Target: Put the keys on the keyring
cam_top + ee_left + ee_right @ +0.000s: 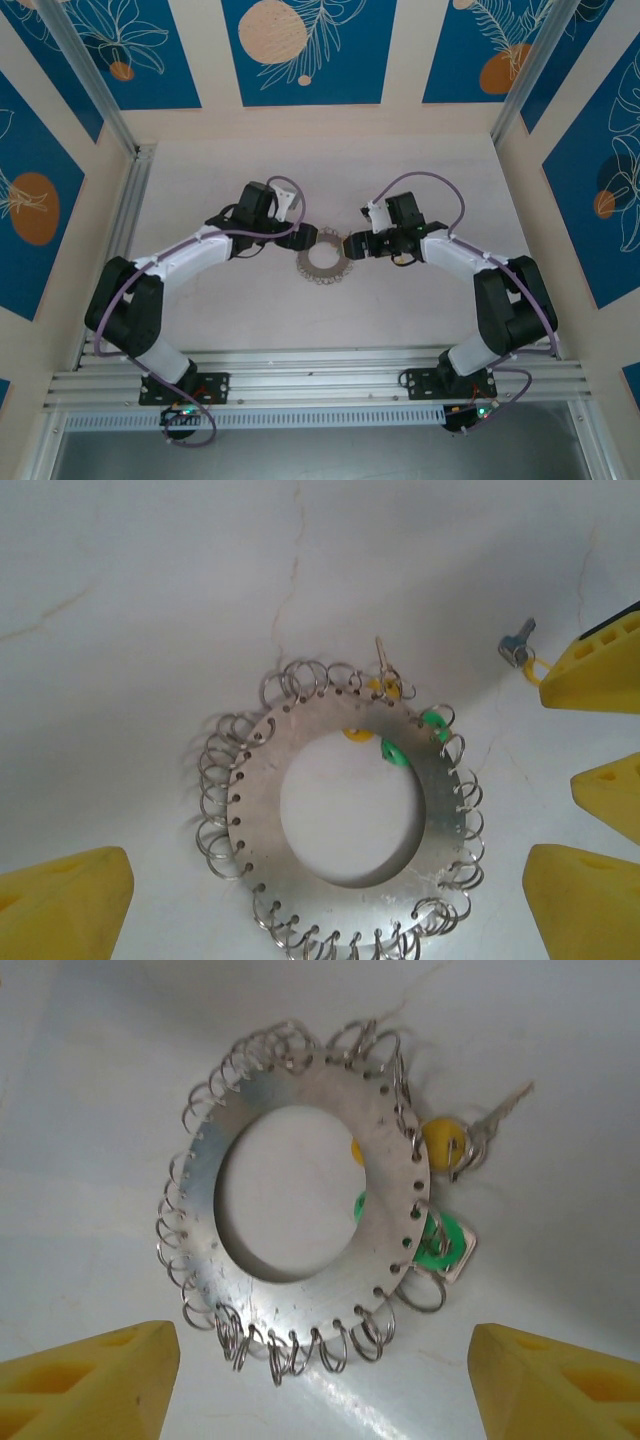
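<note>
You have the keyring (pixel 310 268) lying flat on the pale bench (pixel 400 320), between the two arms, with the left gripper (pixel 303 238) at its far-left edge and the right gripper (pixel 350 246) at its far-right edge. From the left wrist, your left gripper (pixel 327 872) stands wide apart, its yellow fingers (pixel 60 900) on either side of the keyring (pixel 445 810) and clamped on nothing. From the right wrist, your right gripper (pixel 322 1345) is also apart and holds nothing, with the keyring (pixel 390 1160) just ahead of its fingertips. Two of the three keys sit at the ring's rim among the small wire loops: the yellow-headed key (pixel 445 1142) points outward and the green-headed key (pixel 440 1238) is tucked partly under the plate. You cannot tell whether either is threaded on.
</note>
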